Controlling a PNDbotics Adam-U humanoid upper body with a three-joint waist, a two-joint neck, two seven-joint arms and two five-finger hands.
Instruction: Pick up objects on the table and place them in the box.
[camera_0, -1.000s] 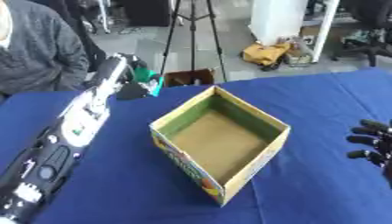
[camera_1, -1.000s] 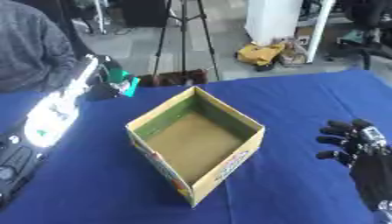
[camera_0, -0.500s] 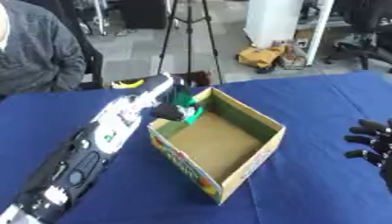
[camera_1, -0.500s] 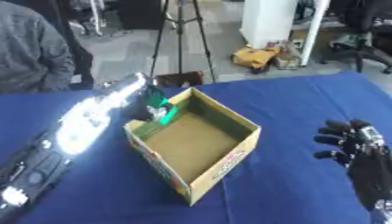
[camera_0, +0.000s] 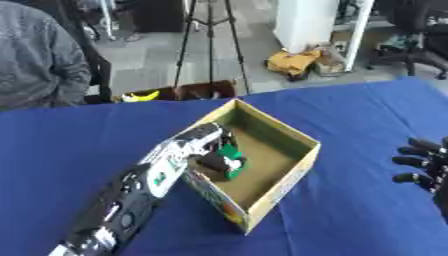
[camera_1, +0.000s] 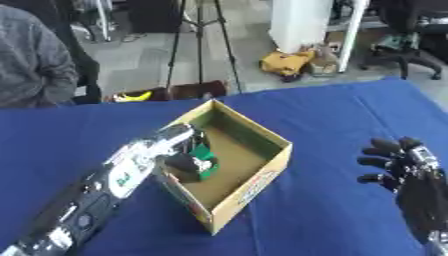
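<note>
Cardboard box: open-topped on blue table.
Left hand: inside box, curled round green object.
Right hand: right of box, fingers spread, empty.
Room: bare cloth around box.

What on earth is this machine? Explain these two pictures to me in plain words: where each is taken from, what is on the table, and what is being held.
This is the upper body of a human-shaped robot, steered by a person. Both pictures come from a stereo camera in its head, one from the left eye and one from the right, looking down at the same moment. On the blue table stands an open cardboard box. The long black and silver arm from the left ends in the left hand, which reaches over the box's near wall and is curled round a small green and white object inside the box. The right hand hangs idle and open at the right edge, holding nothing. No other loose objects show on the table.
</note>
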